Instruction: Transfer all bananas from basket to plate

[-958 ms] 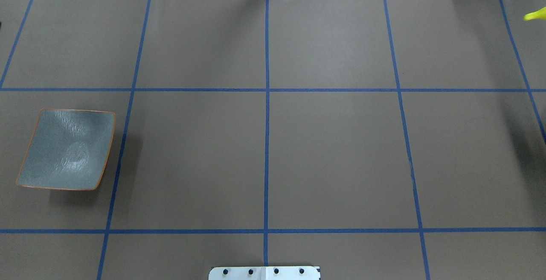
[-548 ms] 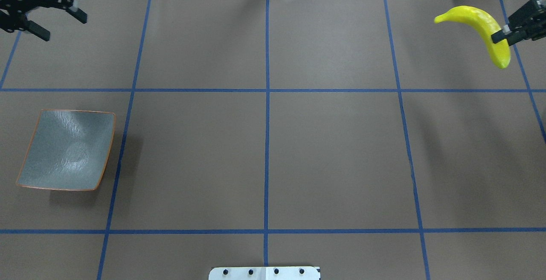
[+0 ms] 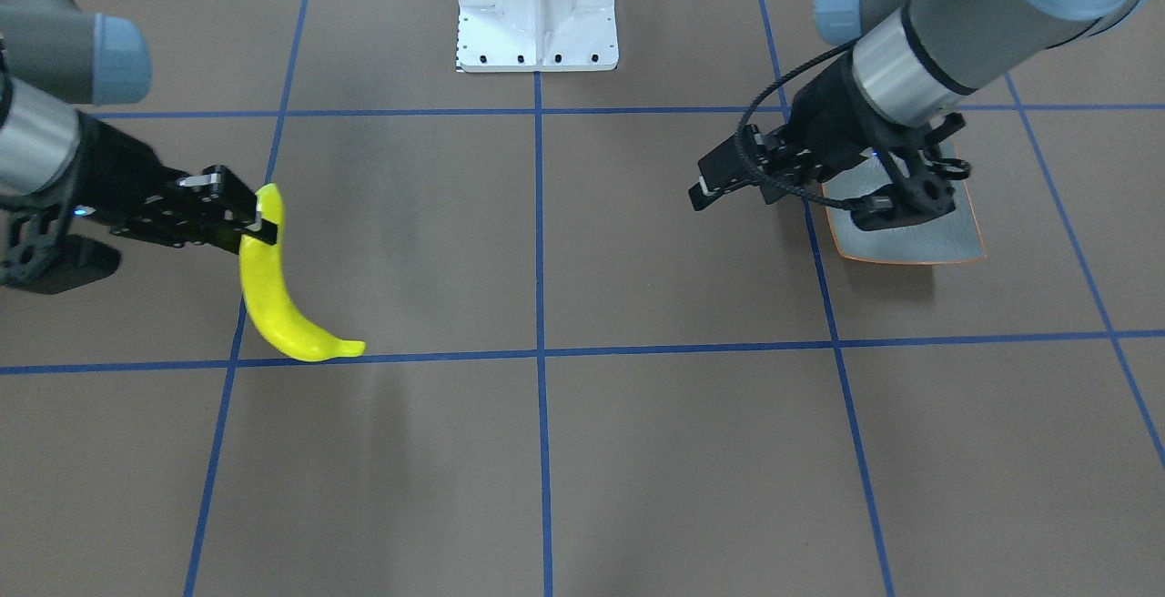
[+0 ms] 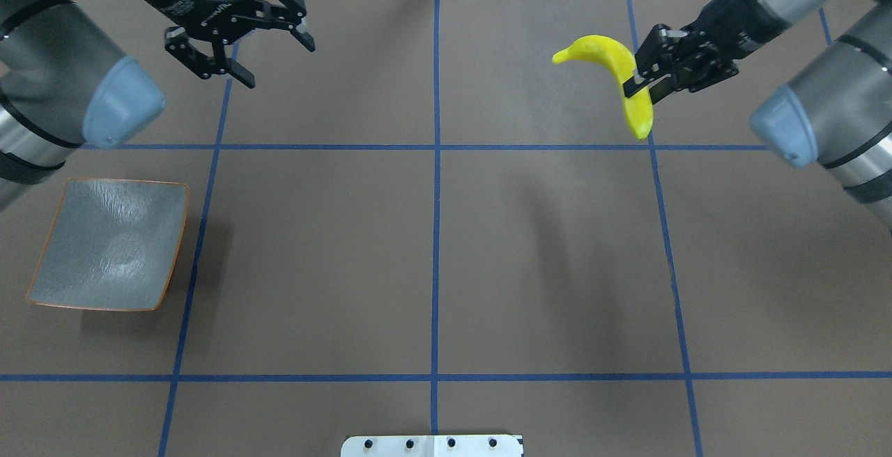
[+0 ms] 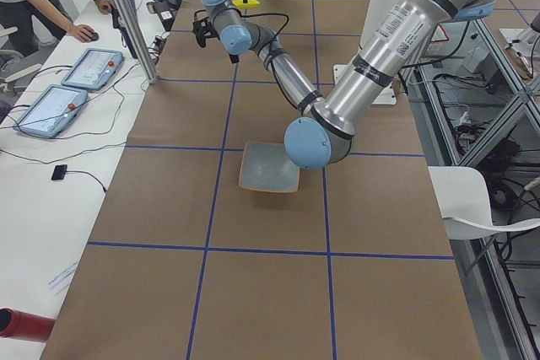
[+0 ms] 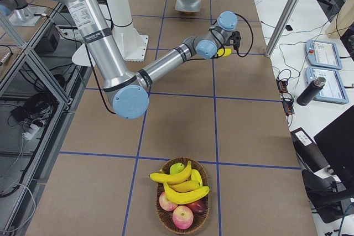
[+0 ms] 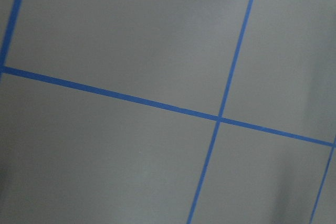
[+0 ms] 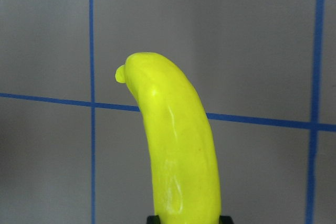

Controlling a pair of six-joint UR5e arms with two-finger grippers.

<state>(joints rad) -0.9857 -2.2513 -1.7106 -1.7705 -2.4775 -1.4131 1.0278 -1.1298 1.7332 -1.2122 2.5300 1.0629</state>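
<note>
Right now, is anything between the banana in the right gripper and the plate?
Nothing shows on the table between the banana and the plate. The only thing near that path is the left gripper, open and raised on the plate's side; the right gripper would likely have to pass it.

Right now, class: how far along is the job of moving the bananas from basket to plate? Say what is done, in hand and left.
Done: nothing delivered; the plate is empty. In hand: the right gripper is shut on one banana, held above the table, while the left gripper hangs open. Left: four bananas lie in the basket.
</note>
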